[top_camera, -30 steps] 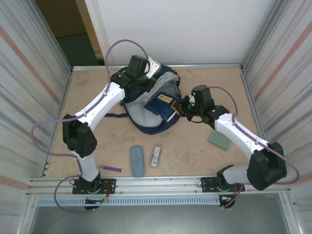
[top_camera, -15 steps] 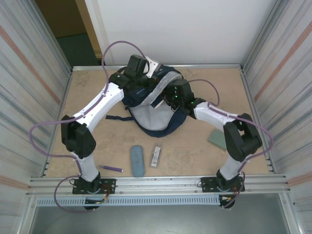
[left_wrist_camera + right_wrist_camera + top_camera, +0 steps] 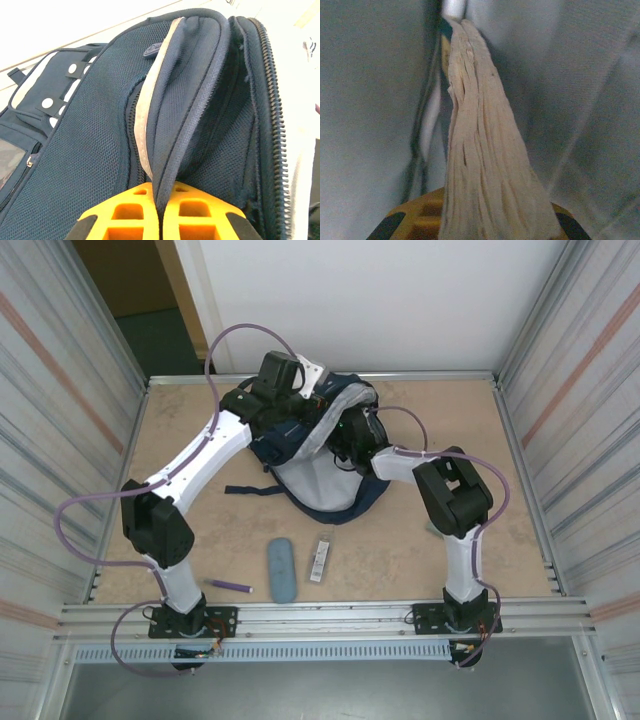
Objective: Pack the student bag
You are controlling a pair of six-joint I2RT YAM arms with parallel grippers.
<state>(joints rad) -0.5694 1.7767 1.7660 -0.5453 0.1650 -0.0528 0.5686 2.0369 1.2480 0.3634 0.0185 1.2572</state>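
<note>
left gripper [image 3: 159,202]: clenched on the open rim of the student bag [image 3: 325,490], far centre of table | change: your right gripper [image 3: 492,220], beside the bag a second ago, now sits inside it, gripping the book [image 3: 480,140] | bag: book going in | near table: purple pen [image 3: 230,585], grey-blue case [image 3: 282,570] unpacked

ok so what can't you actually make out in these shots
Right wrist view: the book is edge-on, so its cover is hidden.
Top view: the right jaws are hidden inside the bag, under their own wrist.
Left wrist view: the left jaws, pinching the bag's flap, are cut off by the bottom edge.
Top view: the slim packet by the pencil case is too small to identify.
</note>
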